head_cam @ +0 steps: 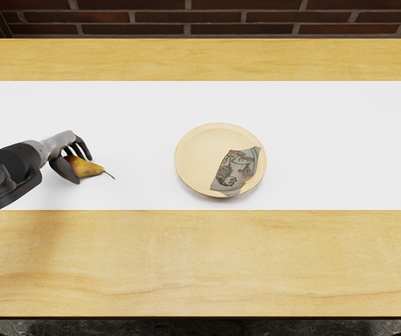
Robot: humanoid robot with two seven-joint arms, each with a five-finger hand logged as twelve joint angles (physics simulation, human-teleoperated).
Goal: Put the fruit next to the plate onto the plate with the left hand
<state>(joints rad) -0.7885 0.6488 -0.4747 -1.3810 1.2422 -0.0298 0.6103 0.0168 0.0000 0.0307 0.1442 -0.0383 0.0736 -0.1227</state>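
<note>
A yellow-brown pear (86, 168) lies on the white runner at the left, its stem pointing right. My left hand (72, 157) comes in from the left edge and wraps the pear's wide end, fingers curled over the top and thumb below. The tan plate (200, 150) sits near the table's middle, well to the right of the pear. A patterned grey shard-like piece (235, 170) lies on the plate's right half. I cannot tell whether the pear is lifted off the cloth.
A white runner (326, 140) crosses the wooden table (200, 266) from side to side. A brick wall (200, 17) stands behind the table's far edge.
</note>
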